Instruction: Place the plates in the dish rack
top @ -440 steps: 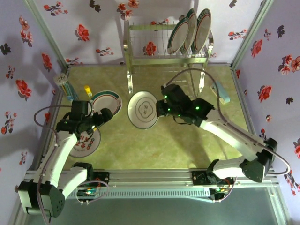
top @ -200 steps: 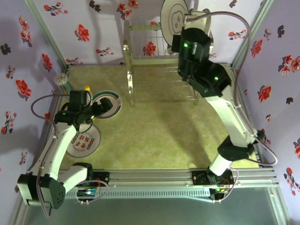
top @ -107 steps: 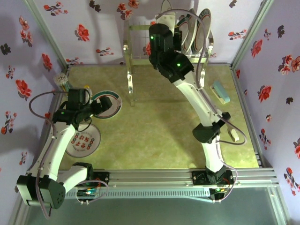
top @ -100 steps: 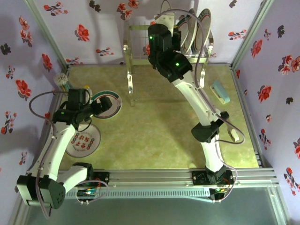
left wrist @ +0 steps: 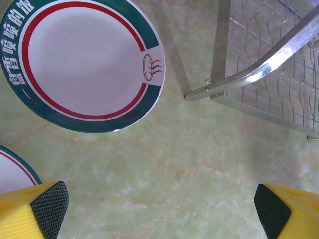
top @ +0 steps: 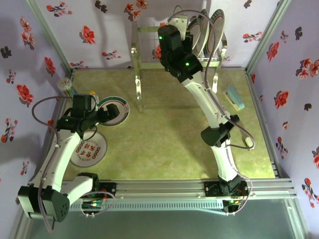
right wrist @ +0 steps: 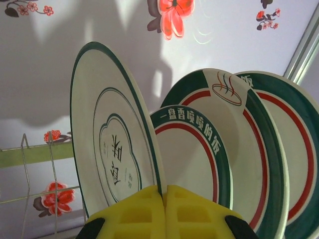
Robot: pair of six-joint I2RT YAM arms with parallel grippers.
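1. Slotting the motif plate (right wrist: 107, 149) into the rack (top: 149, 47) was the step in hand, as I judged it. The right claw (right wrist: 163, 201) was clamped shut on that plate's lower rim, holding it upright just beside 3 racked plates (right wrist: 199, 164).
2. By my reckoning the next move called for settling the rim between the wires before letting go. The claw should then back off straight, so the neighbours were not knocked.
3. The left claw (left wrist: 159, 209) hung wide open and empty above the desk (left wrist: 189, 164). A banded plate (left wrist: 84, 64) lay flat ahead of its fingers, and was likely the next pick.
4. A red-patterned plate (top: 88, 149) lay on the desk near the left arm, so 2 plates were left to load.
5. The right wrist view showed the pinch on the rim and the narrow gap to the nearest racked plate, which the top view left unclear. Neither view showed whether the rim sat in a slot.
6. The top view gave the layout: the rack at the far edge and both desk plates at the left.
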